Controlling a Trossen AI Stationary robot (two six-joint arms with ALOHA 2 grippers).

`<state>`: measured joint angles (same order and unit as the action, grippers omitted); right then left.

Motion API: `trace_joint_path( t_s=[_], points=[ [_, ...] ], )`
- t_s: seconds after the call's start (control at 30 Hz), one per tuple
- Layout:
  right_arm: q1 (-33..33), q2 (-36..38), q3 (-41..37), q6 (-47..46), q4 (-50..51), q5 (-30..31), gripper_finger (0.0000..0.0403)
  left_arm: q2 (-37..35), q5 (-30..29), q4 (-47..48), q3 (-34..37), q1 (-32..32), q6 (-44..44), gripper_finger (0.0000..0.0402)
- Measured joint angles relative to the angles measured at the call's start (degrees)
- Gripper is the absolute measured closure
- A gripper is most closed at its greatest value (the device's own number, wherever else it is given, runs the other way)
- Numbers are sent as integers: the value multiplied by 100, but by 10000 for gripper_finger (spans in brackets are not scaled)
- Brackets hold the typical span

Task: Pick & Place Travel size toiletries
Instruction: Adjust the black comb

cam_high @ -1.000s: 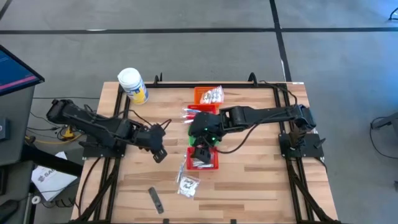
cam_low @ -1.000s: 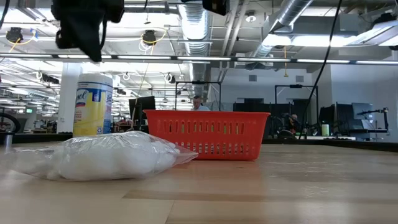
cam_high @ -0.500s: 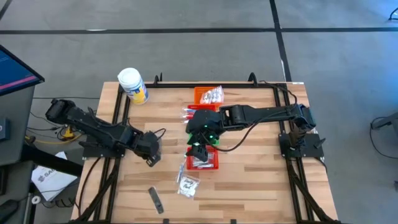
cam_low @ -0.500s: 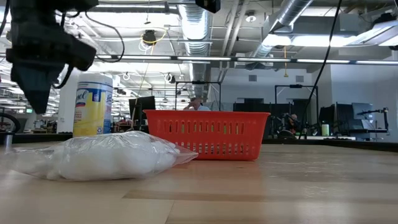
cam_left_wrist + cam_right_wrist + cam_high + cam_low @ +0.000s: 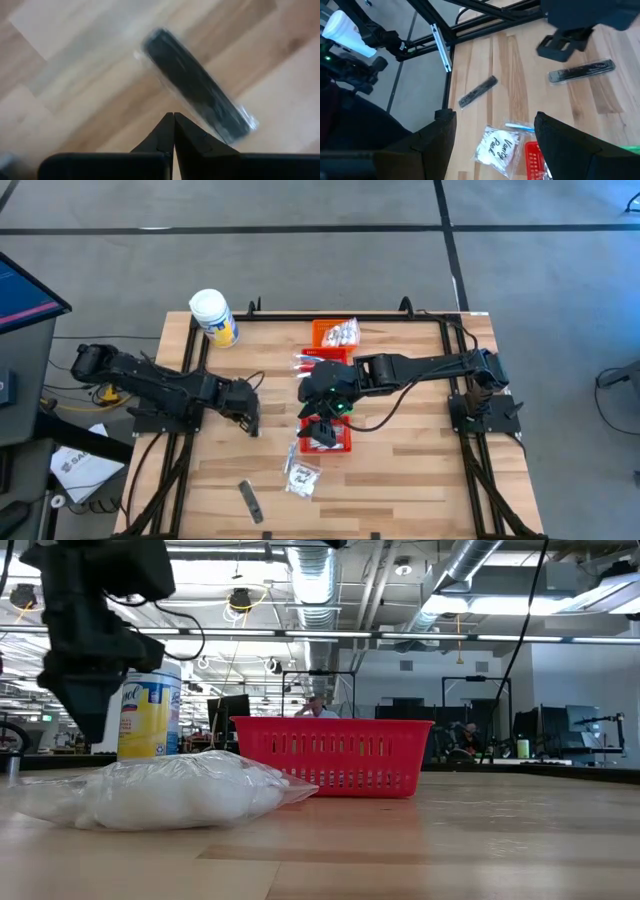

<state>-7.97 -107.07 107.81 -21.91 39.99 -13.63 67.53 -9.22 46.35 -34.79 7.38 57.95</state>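
Over table (image 5: 420,470) centre: right gripper (image 5: 322,427) above red basket (image 5: 341,442), fingers partly open, nothing held. Left of it, left gripper (image 5: 250,420) pinched closed, empty, above dark flat strip (image 5: 197,92). Near edge: clear sachet (image 5: 301,478), second strip (image 5: 250,502).

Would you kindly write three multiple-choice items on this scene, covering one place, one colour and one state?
1. The large white jar with yellow label stands: A at the wooden table's corner, left arm's side; B in a basket; C beside the right arm.
2. The mesh basket under the right gripper is: A blue; B red; C yellow.
3. The left gripper is: A shut; B wide open; C holding the jar.
A, seen from above; B, red walls show; A, its fingertips meet.
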Motion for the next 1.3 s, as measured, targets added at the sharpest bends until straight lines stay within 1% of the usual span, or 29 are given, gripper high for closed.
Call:
trace_joint_path(
  t_s=[0.3,0.43,0.57,0.67,0.9,1.17,1.3],
  points=[
    [122,0,0,-152,4,23,144,2,26,-202,0,-1097,-1069,399],
    [134,0,0,-151,26,13,144,2,291,-479,0,-1478,-1459,399],
    [129,0,0,-153,26,6,144,101,501,-718,-2,-1661,-1725,399],
    [138,0,0,-152,27,4,144,268,667,-817,-2,-1660,-1868,399],
    [138,0,0,-159,74,3,144,852,726,-955,-2,-1490,-1893,399],
    [136,0,0,-167,173,2,144,1400,1287,-1700,-30,-1134,-2358,399],
    [136,0,0,-167,205,2,144,1535,1525,-1948,-30,-943,-2578,399]
  ],
)
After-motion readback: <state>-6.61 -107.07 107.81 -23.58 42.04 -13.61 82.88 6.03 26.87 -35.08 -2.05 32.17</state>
